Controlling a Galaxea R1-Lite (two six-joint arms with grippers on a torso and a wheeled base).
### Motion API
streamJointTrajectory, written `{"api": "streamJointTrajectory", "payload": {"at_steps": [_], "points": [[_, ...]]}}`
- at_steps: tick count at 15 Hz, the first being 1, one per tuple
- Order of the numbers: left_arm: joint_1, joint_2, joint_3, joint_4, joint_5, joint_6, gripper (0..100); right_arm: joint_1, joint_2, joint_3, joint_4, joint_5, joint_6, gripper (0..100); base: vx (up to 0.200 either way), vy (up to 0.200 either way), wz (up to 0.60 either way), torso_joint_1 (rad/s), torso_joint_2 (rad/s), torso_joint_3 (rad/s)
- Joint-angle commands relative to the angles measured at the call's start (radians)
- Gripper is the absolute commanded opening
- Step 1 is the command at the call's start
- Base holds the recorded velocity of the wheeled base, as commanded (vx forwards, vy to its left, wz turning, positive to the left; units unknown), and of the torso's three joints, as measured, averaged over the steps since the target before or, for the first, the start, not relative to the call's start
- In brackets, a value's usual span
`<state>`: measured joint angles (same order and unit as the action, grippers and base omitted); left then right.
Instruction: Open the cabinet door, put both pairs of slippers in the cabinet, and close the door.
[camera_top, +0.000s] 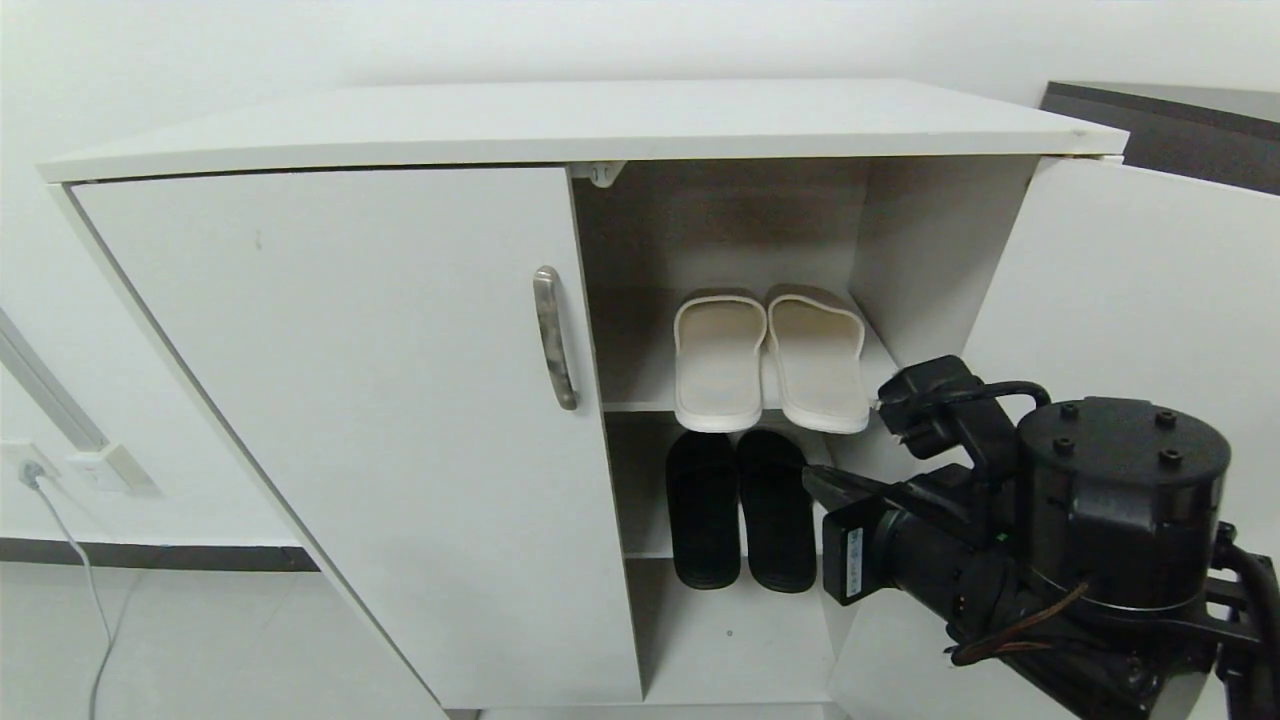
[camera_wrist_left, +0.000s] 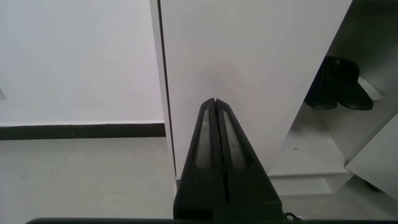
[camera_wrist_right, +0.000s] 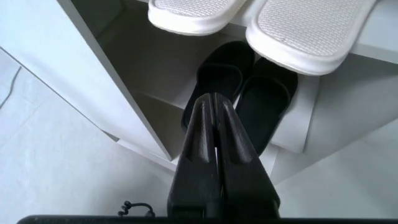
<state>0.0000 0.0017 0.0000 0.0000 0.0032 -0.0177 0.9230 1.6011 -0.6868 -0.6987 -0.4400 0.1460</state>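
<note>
Closest to me, my right gripper has its fingers pressed together and nothing between them. It sits just in front of the cabinet opening at the level of the middle shelf. In the right wrist view its tips point at the black slippers. My left gripper is likewise pressed together and empty, facing the closed left door.

Beside my right arm, the right door stands swung wide toward me. Further in, the black slippers lie side by side on the middle shelf. The white slippers sit on the shelf above, their near ends hanging a little over the shelf's front edge.

With both pairs inside, I judge that closing the right door is the step left. To do it well, I would back the right gripper clear of the opening first. Then I would bring it round to the door's outer face near the free edge and push in a slow arc. I would watch the overhanging white pair, since the door could catch them and stop short of shutting. Nudging them deeper beforehand may be wise.
</note>
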Motion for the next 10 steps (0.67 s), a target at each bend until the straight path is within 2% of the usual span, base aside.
{"api": "streamJointTrajectory", "payload": {"at_steps": [1, 10], "points": [[0.0, 0.0, 0.0, 0.0, 0.0, -0.001, 0, 0.0, 0.033, 0.006, -0.007, -0.003, -0.002, 0, 0.0, 0.0, 0.0, 0.0, 0.0, 0.0], [0.0, 0.0, 0.0, 0.0, 0.0, 0.001, 0, 0.0, 0.06, 0.029, -0.039, -0.014, -0.005, 0, 0.0, 0.0, 0.0, 0.0, 0.0, 0.0]]}}
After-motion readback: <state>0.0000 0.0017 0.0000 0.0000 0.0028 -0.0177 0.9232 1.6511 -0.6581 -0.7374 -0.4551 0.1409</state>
